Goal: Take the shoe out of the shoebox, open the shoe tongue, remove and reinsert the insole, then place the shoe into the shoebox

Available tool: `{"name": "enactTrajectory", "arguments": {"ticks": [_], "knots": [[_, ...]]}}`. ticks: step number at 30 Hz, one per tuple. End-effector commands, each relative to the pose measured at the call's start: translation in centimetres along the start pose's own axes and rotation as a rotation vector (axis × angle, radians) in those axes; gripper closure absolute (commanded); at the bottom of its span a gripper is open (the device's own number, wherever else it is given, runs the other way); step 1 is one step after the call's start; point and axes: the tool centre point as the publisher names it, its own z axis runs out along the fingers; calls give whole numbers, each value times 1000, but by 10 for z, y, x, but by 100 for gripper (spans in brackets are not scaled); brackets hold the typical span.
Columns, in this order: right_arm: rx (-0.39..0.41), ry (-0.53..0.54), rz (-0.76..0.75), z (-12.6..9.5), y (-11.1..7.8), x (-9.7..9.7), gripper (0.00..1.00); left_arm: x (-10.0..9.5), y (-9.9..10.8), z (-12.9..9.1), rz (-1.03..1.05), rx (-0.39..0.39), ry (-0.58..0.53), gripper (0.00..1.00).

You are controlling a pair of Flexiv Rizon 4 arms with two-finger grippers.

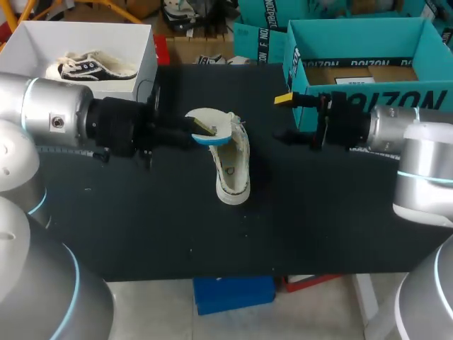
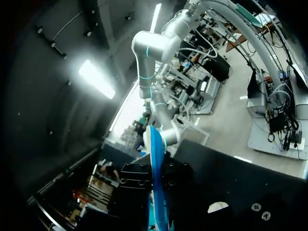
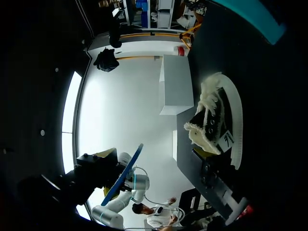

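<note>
A white canvas shoe lies on the black table, toe toward the back edge. My left gripper hovers above the shoe's toe end, shut on the white insole with a blue underside. In the left wrist view the insole stands edge-on between my fingers. My right gripper is open to the right of the shoe, holding nothing, in front of the teal shoebox. From the right wrist view I see the shoe ahead and the held insole at the lower left.
At the back left stands a white box holding a dark and white shoe. The open teal shoebox has cardboard inside. More teal boxes sit behind the table's far edge.
</note>
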Motion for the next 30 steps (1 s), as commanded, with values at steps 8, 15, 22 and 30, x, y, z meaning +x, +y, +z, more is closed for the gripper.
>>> {"name": "enactTrajectory", "arguments": {"ticks": [8,15,22,30], "knots": [[-2,-1,0,2,0,-1,0,3,9,0,2,18,-6,100],[-2,-1,0,2,0,-1,0,3,9,0,2,18,-6,100],[-2,-1,0,2,0,-1,0,38,-25,22,94,-12,1,100],[-2,-1,0,2,0,-1,0,87,-42,16,226,-87,-1,100]]}}
